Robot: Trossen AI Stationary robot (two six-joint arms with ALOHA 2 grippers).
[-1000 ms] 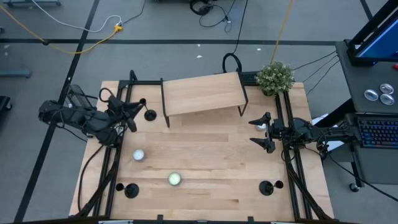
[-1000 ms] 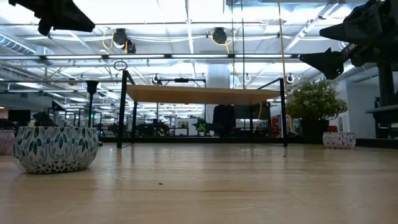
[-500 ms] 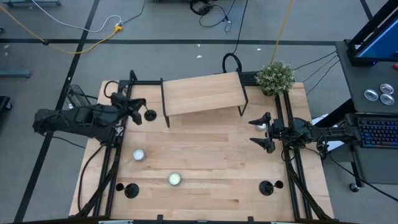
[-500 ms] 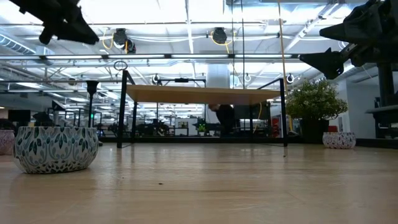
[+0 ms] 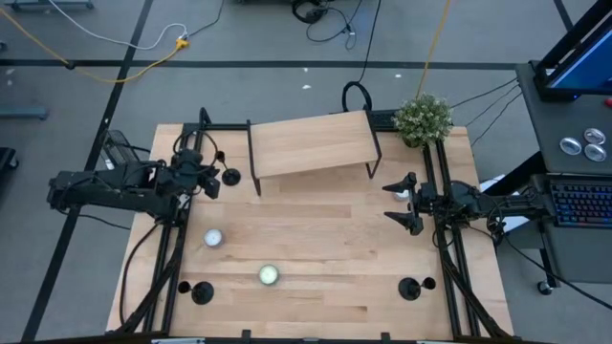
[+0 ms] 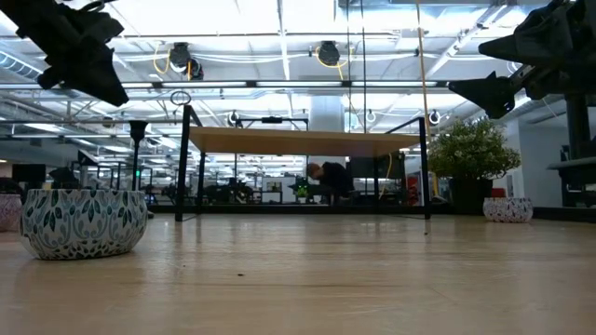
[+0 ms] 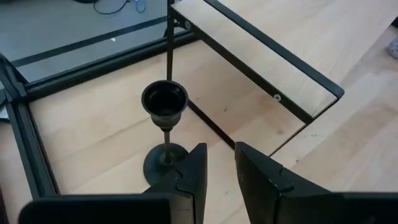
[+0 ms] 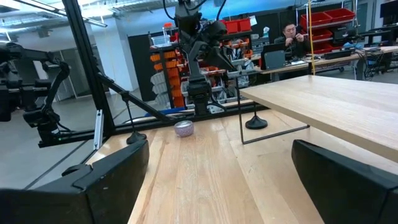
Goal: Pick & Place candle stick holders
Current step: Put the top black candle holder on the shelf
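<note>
So the left tool (image 7: 216, 163) sits nearly closed on nothing, just beside the upright candle stick holder (image 7: 165, 127) near the shelf's leg on the worktop (image 5: 325, 239). Right tool (image 5: 400, 203) waits wide open, way farther off.

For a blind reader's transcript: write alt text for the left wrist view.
The left gripper, fingers a narrow gap apart and holding nothing, points at a black candle stick holder standing upright on the wooden table just ahead. Beyond it stands a small wooden shelf on thin black legs, with grey floor past the table's edge.
</note>
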